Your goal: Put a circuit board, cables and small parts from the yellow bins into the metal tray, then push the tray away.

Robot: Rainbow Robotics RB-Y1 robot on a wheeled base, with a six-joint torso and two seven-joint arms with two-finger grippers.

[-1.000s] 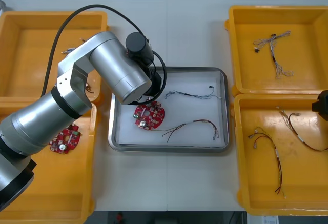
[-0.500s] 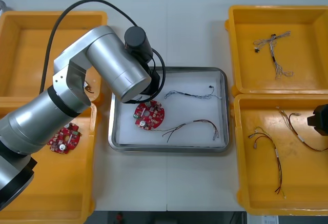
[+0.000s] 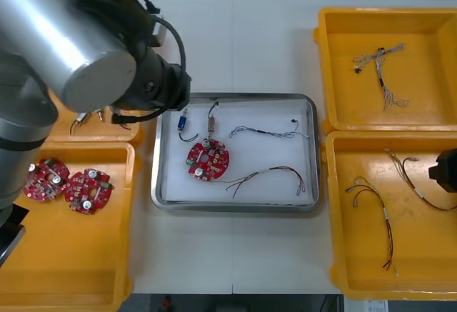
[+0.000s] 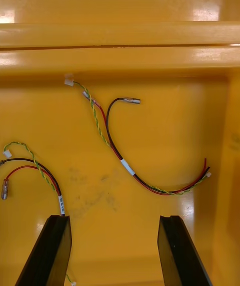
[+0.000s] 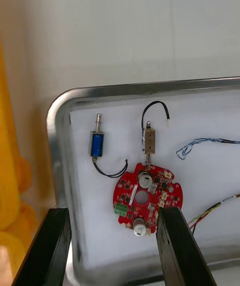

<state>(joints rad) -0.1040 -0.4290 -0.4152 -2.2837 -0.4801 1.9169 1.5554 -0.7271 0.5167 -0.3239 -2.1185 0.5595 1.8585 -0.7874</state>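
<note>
The metal tray (image 3: pixel 308 148), white inside, holds a round red circuit board (image 3: pixel 208 160), a blue-and-white cable (image 3: pixel 268 133) and a red-and-yellow cable (image 3: pixel 270 175). Two small metal parts (image 3: pixel 183 121) (image 3: pixel 212 112) lie just beyond the board. My left arm (image 3: pixel 93 48) is raised over the tray's left edge. In the left wrist view my left gripper (image 5: pixel 114 251) hangs open and empty above the board (image 5: pixel 146 197) and the parts (image 5: pixel 97 143). My right gripper (image 4: pixel 115 253) is open over red-and-yellow cables (image 4: pixel 120 156) in the near right bin (image 3: pixel 428 283).
The near left bin (image 3: pixel 64 269) holds two more circuit boards (image 3: pixel 44 180) (image 3: pixel 87 189). Small metal parts (image 3: pixel 86 117) lie in the far left bin. The far right bin (image 3: pixel 428 105) holds a thin cable (image 3: pixel 382 69). Bare table lies beyond and in front of the tray.
My left arm has risen and drawn back to the left off the tray. Two small metal parts now lie uncovered beside the board. The right arm has hardly moved.
</note>
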